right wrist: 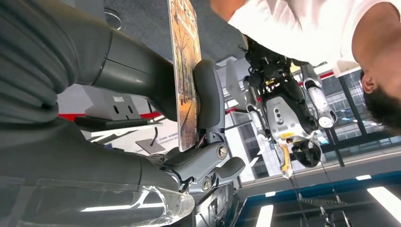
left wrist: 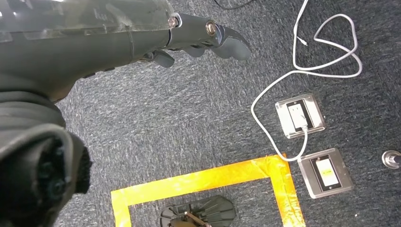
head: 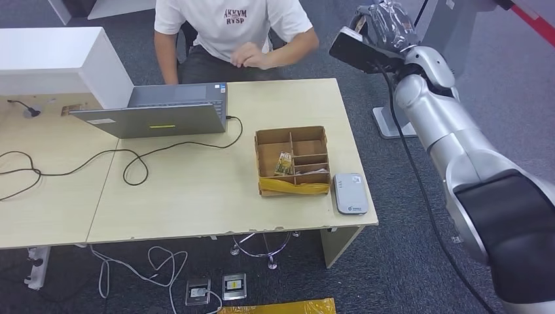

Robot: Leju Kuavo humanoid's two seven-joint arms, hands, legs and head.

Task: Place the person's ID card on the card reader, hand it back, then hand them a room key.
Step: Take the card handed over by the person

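A pale wooden surface point(head: 196, 196) spreads below me on grey carpet. A person point(head: 232, 33) in a white shirt sits at its far edge, one hand raised in front of the chest. A grey laptop point(head: 157, 111) stands open near the far edge, its black cable looping across the surface. A white box point(head: 59, 62) sits at the far left corner. Near the right edge lies a brown cardboard tray point(head: 291, 160) split into compartments, with a small patterned card in its middle part and yellow tape along its near side. Just beside the tray, at the near right corner, lies the grey card reader point(head: 350, 193).

My right arm is raised beyond the surface's far right corner, toward the person. My right hand point(right wrist: 156, 109) grips a card point(right wrist: 184, 71) printed with autumn trees, pinched edge-on between thumb and fingers point(right wrist: 210, 97).

My left hand point(left wrist: 142, 33) hangs over the floor, holding nothing; its fingers point(left wrist: 222, 40) are open. Below it are floor sockets point(left wrist: 312, 142), a white cable and yellow tape.
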